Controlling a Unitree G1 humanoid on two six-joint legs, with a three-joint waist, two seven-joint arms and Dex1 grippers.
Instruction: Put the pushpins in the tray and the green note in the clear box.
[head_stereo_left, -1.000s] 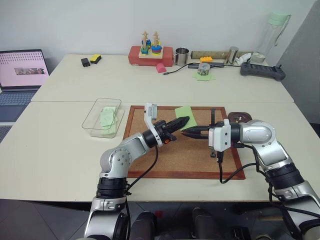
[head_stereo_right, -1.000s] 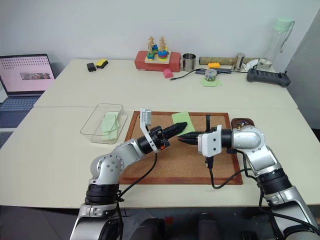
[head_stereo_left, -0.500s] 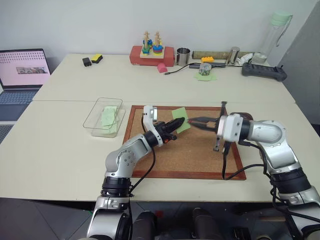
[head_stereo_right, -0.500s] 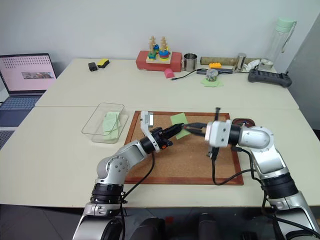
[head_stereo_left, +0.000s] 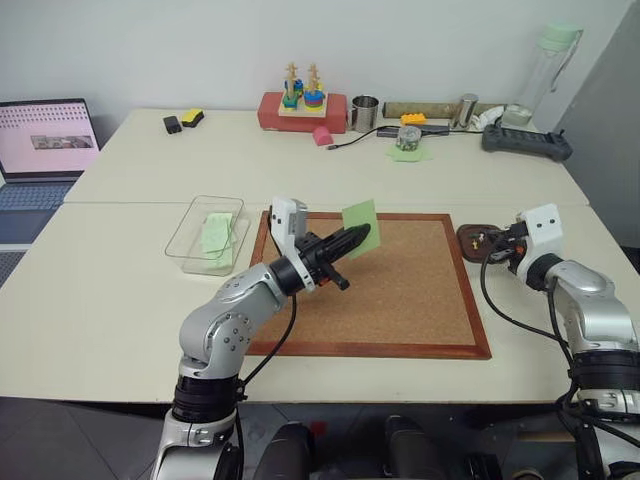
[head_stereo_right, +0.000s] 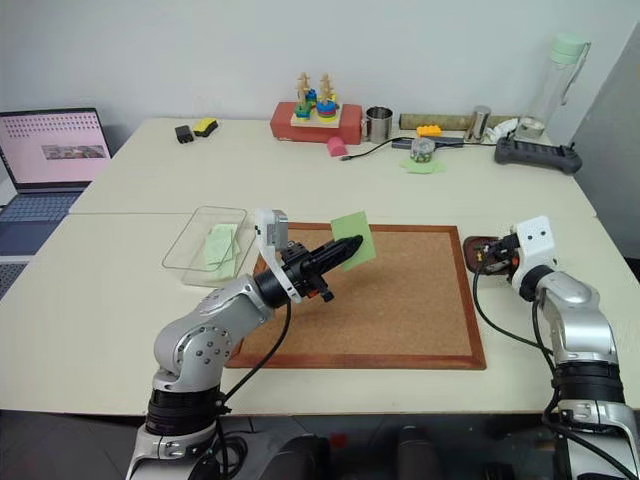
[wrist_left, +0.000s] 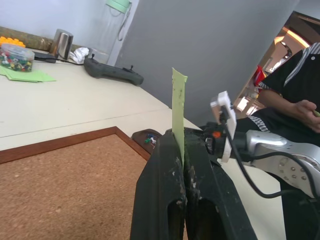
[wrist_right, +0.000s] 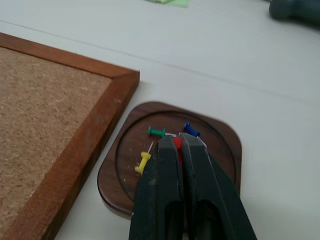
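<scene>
My left gripper (head_stereo_left: 352, 239) is shut on the green note (head_stereo_left: 361, 229), which stands upright between its fingers (wrist_left: 170, 150), lifted above the cork board (head_stereo_left: 400, 295). The clear box (head_stereo_left: 186, 246) sits left of the board with a light-green paper (head_stereo_left: 216, 233) lying in it. At the board's far right corner is the dark brown tray (wrist_right: 221, 134). My right gripper (wrist_right: 174, 142) hovers over it, shut on a red pushpin (wrist_right: 177, 145). A yellow pushpin (wrist_right: 143, 161) lies in the tray beside the fingertips.
A green pin (wrist_right: 156, 132) and a blue pin (wrist_right: 190, 130) also lie in the tray. A laptop (head_stereo_left: 42, 140) stands at the far left. The back table holds a stacking toy (head_stereo_left: 301, 100), a metal cup (head_stereo_left: 364, 112), a bottle (head_stereo_left: 545, 75) and a controller (head_stereo_left: 525, 142). A person (wrist_left: 295, 97) stands beyond the table's right side.
My right gripper swung from the middle of the cork board out right to the tray. My left gripper closed on the green note and raised it off the board.
</scene>
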